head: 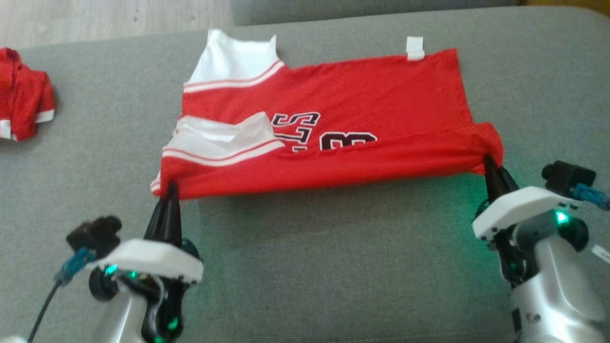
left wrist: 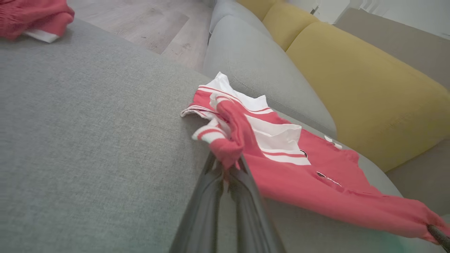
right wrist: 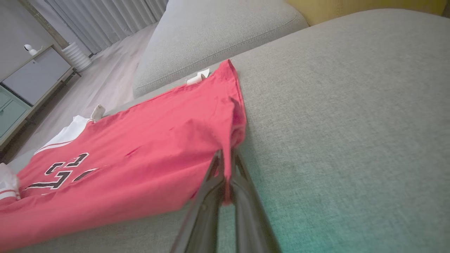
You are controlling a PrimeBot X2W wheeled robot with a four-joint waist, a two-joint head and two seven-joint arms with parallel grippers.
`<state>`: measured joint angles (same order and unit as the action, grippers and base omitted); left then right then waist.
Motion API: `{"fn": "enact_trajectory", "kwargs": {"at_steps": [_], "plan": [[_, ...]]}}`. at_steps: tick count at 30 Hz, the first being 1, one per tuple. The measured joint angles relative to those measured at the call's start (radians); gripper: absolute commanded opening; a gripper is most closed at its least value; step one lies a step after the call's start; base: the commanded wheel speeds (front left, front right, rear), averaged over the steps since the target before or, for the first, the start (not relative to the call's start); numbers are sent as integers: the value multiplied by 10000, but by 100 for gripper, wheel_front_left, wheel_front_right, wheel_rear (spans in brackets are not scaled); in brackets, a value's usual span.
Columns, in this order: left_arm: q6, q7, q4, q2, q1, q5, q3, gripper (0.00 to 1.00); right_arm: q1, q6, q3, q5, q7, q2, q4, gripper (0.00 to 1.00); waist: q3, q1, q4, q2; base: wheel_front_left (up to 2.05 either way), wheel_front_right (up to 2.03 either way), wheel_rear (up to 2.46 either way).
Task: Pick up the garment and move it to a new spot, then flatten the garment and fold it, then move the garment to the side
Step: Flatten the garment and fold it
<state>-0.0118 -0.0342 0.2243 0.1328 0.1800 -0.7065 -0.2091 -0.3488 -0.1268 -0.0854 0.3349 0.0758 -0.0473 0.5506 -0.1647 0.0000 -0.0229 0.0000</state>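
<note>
The garment (head: 333, 105) is a red jersey with white trim and dark lettering, spread sideways on the grey sofa cushion (head: 305, 247). Its near edge is lifted and stretched between my two grippers. My left gripper (head: 170, 188) is shut on the garment's near left corner, by the white-striped armhole (left wrist: 225, 149). My right gripper (head: 489, 163) is shut on the near right corner at the hem (right wrist: 228, 154). In the left wrist view the red cloth (left wrist: 316, 175) runs off to the right, where the right gripper's tip (left wrist: 437, 233) pinches it.
Another red and white garment (head: 21, 100) lies bunched at the cushion's far left. Beyond the jersey are a second grey cushion (right wrist: 218, 31), a yellow backrest (left wrist: 369, 88) and wooden floor (head: 109, 19). A cabinet (right wrist: 31, 77) stands by curtains.
</note>
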Motion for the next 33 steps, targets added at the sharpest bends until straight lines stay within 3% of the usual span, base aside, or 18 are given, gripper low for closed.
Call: {"fn": "enact_trajectory", "kwargs": {"at_steps": [8, 12, 18, 20, 21, 23, 24, 33], "plan": [[-449, -654, -1933, 280, -2371, -82, -261, 0, 2116, 0, -362, -136, 1198, 21, -1576, 0, 239, -1, 94, 0, 0, 0, 0], [-723, -662, -2115, 293, -3176, -153, -261, 0, 2927, 0, -253, 38, 1375, 29, -2138, 0, 289, -1, 106, 0, 0, 0, 0], [-773, -600, -2033, 293, -3426, -153, -290, 0, 3403, 0, -167, 111, 1413, 35, -2585, 0, 420, -1, 50, 0, 0, 0, 0], [-779, -591, -2008, 293, -3497, -153, -295, 0, 3513, 0, -136, 171, 1411, 36, -2679, 64, 458, -1, 12, 0, 0, 0, 0], [-832, -543, -1973, 301, -3521, -132, -314, 10, 3588, 0, -132, 171, 1398, 36, -2740, 100, 473, -1, -6, 0, 0, 0, 0], [-936, -537, -1937, 362, -3560, -42, -366, 78, 3720, 0, -138, 171, 1384, 38, -2800, 100, 495, -1, -47, 0, 0, 0, 0], [-943, -533, -1939, 407, -3595, -8, -368, 100, 3794, 0, -155, 169, 1348, 38, -2826, 100, 499, -1, -69, 0, 0, 0, 0], [-1081, -366, -2121, 746, -3590, 316, -261, 100, 4009, 0, -318, 31, 1147, 38, -3526, 100, 465, -1, -260, 0, 0, 0, 0]]}}
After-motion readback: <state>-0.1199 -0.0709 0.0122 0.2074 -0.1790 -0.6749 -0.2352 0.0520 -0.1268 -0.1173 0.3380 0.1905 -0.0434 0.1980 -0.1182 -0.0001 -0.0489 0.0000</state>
